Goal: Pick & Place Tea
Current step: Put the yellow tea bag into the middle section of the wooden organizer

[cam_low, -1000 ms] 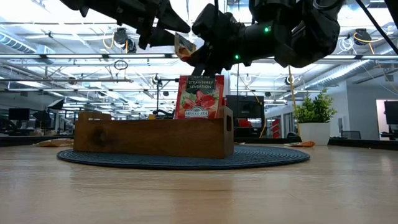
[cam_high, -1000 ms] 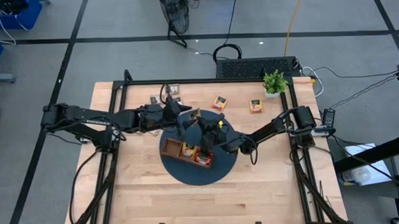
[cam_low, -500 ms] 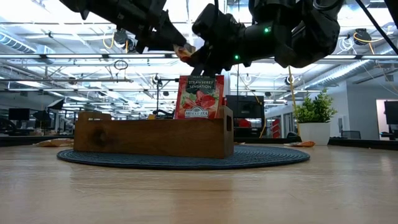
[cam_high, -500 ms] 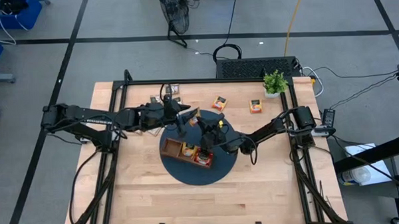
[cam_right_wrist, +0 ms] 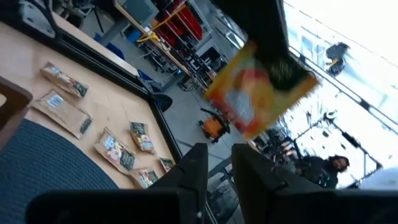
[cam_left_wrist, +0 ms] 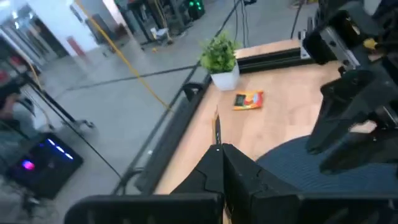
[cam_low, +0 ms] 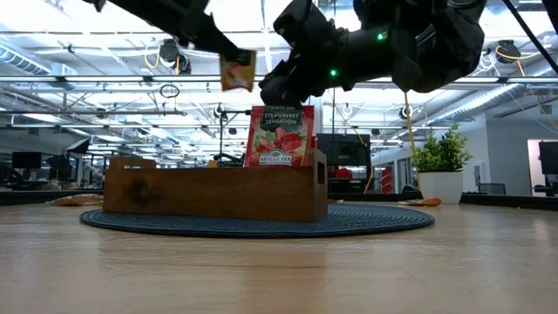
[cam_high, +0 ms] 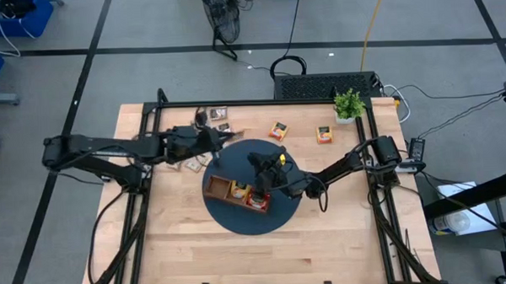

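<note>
1. The left gripper (cam_high: 222,138) hangs in the air above the far left edge of the round dark blue mat (cam_high: 282,215), clenched on a small flat orange tea sachet (cam_low: 237,71).
2. In the low view that orange sachet hangs from the dark fingers, clear of the tray and higher than everything in it. In the left wrist view it shows edge-on as a thin strip (cam_left_wrist: 216,127) sticking out from between the closed fingertips.
3. The right gripper (cam_high: 260,164) is over the mat, just beyond the long three-compartment wooden tray (cam_high: 217,187). Its fingers stand slightly apart with nothing between them. In the right wrist view the orange sachet (cam_right_wrist: 258,87) hangs beyond those fingers and apart from them, held by the other arm's dark fingers.
4. The wooden tray sits on the mat. A red strawberry tea sachet (cam_low: 279,136) stands upright in the compartment at the tray's right end in the low view.
5. From above, an orange sachet (cam_high: 238,191) lies in the tray's middle compartment.
6. Several dark brown-and-white sachets (cam_high: 219,114) lie loose on the light wooden table (cam_high: 341,240) near the far left corner, more beside the left arm.
7. Two more orange sachets (cam_high: 278,130) and (cam_high: 324,135) lie on the table's far side, the second near the small green potted plant (cam_high: 348,105).
</note>
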